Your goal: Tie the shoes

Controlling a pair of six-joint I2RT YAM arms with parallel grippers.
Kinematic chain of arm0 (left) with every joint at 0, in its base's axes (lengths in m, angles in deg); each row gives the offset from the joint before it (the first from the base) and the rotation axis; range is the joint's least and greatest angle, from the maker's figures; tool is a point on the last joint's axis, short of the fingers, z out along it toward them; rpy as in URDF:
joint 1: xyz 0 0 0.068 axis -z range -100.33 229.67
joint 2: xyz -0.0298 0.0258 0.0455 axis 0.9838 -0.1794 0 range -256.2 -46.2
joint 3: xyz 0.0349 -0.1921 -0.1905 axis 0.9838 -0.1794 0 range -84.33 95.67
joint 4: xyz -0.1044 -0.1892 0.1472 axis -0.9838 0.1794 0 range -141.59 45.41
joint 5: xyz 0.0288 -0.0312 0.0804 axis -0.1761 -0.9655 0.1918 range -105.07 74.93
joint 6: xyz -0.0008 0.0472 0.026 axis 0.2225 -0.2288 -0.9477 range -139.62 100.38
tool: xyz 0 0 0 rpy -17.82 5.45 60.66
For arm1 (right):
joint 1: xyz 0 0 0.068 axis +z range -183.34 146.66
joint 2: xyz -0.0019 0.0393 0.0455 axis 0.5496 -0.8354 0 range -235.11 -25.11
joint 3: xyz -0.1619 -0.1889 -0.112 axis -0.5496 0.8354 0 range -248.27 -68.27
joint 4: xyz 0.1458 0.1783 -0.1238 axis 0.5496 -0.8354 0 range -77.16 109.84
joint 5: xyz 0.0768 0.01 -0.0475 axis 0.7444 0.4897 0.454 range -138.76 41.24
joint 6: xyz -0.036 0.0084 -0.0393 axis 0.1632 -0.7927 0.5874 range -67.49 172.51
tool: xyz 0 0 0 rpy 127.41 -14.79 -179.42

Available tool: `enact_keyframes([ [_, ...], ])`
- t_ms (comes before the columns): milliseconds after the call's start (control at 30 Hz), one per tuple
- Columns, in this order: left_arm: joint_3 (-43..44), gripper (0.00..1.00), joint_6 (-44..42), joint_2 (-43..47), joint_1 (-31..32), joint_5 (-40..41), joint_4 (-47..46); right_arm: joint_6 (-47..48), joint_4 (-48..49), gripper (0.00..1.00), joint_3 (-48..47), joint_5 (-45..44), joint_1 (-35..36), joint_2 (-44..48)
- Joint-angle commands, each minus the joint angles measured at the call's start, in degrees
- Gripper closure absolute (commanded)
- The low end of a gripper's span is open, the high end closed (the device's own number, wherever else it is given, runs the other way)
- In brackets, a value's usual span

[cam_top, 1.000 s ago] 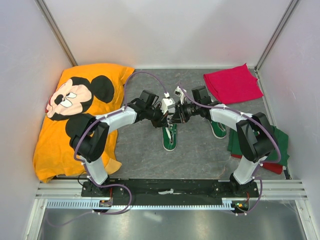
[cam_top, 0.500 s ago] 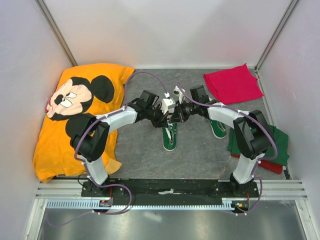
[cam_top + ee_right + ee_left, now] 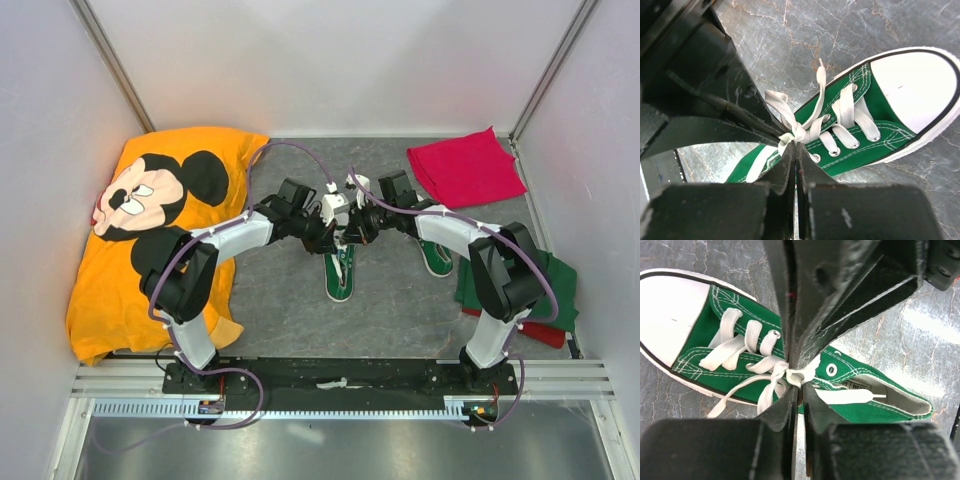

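My left gripper has its jaws pinched shut on the white lace at the knot, above the tongue of the green shoe. My right gripper meets it there, its jaws also closed tight on the lace. In the top view that shoe lies mid-frame on the grey table, toe toward the top. The second shoe sits right of centre, partly under my right arm. An orange shirt fills the left, a red cloth the upper right, and a green cloth the right edge.
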Motion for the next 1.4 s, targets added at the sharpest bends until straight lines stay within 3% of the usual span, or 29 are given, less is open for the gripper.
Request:
enact_keyframes([
  [0,0.53,0.8,3.96,2.04,-0.55,-4.09,-4.53,1.23,1.5,1.0,0.59,-1.51,0.28,2.72],
  [67,0.36,0.74,4.84,2.13,-0.63,-4.97,-5.06,1.14,1.77,1.0,0.85,-1.42,0.19,2.81],
  [333,0.62,0.69,6.86,1.86,-0.72,-5.41,-7.08,1.49,1.77,1.0,1.29,-1.16,0.28,3.34],
  [500,0.18,0.59,8.0,2.04,-1.16,-5.94,-7.61,1.4,1.94,1.0,1.29,-0.89,0.19,3.34],
  [767,-1.22,0.54,8.36,3.0,-2.04,-8.49,-8.05,1.4,2.21,1.0,1.64,-0.63,0.19,3.69],
  [833,-1.57,0.58,8.97,2.92,-2.04,-8.05,-8.66,1.32,2.47,1.0,1.73,-0.28,0.1,3.78],
  [967,-1.31,0.81,10.55,1.86,-2.04,-6.73,-9.72,0.61,2.91,1.0,2.08,0.25,0.02,4.04],
  [1067,-0.96,0.9,10.73,0.9,-2.04,-5.85,-9.72,0.09,3.17,1.0,2.0,0.69,-0.16,4.13],
  [1367,-0.17,0.99,8.45,-0.77,-2.13,-4.01,-6.82,-4.3,3.09,0.99,0.33,4.82,-2.0,2.2],
])
